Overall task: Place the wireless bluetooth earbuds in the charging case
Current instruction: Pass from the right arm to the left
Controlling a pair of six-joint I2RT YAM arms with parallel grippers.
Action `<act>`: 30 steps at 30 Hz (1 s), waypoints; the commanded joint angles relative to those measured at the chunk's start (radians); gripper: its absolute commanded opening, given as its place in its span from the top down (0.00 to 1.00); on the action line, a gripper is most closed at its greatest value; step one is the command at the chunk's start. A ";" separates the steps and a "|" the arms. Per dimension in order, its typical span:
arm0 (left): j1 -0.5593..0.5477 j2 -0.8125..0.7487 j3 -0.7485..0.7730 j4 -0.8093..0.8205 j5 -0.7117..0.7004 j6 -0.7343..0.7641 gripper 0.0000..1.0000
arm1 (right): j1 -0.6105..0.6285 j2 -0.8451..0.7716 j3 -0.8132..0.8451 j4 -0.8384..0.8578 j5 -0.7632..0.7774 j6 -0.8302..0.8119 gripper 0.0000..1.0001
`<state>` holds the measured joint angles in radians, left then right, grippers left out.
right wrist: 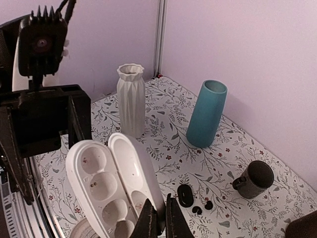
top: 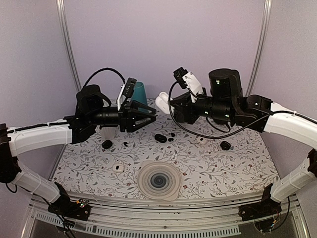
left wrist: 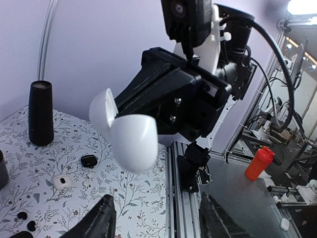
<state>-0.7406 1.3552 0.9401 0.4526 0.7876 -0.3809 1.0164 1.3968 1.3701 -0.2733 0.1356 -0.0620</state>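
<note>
**A:** Where were the earbuds?

**B:** Two tiny black ones lay loose on the table. In the top view they sat just at 3 o'clock of a small black case.

**A:** Charging case?

**B:** The white charging case was up in the air, well above the table, hinged open. Its wells faced the right wrist camera and were empty. The right gripper had its fingers pinched together on the case's lower edge.

**A:** Left side?

**B:** The left gripper hung in the air at 9 o'clock of the white case, near it but not touching. Its fingers were spread with nothing between them.

**A:** Anything else on the table?

**B:** A teal vase stood at 12 o'clock of the left gripper, against the back wall. The right wrist view also showed a ribbed white vase near it. A round coiled mat lay at 6 o'clock of the black case, by the near edge.
</note>
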 commanded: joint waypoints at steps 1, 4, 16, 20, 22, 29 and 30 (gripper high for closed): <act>-0.016 -0.032 0.042 -0.040 -0.037 0.033 0.42 | 0.026 0.013 0.047 -0.017 0.102 -0.044 0.96; -0.019 -0.032 0.055 -0.055 -0.057 0.042 0.42 | 0.035 0.030 0.064 -0.034 0.111 -0.054 0.96; -0.033 -0.011 0.102 -0.124 -0.096 0.087 0.46 | 0.068 0.062 0.090 -0.058 0.120 -0.085 0.96; -0.035 -0.006 0.107 -0.125 -0.102 0.090 0.49 | 0.071 0.067 0.092 -0.060 0.112 -0.088 0.96; -0.038 -0.003 0.111 -0.123 -0.101 0.091 0.52 | 0.071 0.067 0.092 -0.060 0.113 -0.088 0.96; -0.042 0.010 0.114 -0.132 -0.103 0.097 0.60 | 0.072 0.061 0.092 -0.059 0.107 -0.085 0.96; -0.043 0.012 0.115 -0.132 -0.105 0.097 0.62 | 0.072 0.061 0.092 -0.059 0.105 -0.085 0.96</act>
<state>-0.7677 1.3533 1.0256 0.3241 0.6926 -0.2977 1.0794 1.4555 1.4334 -0.3367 0.2352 -0.1467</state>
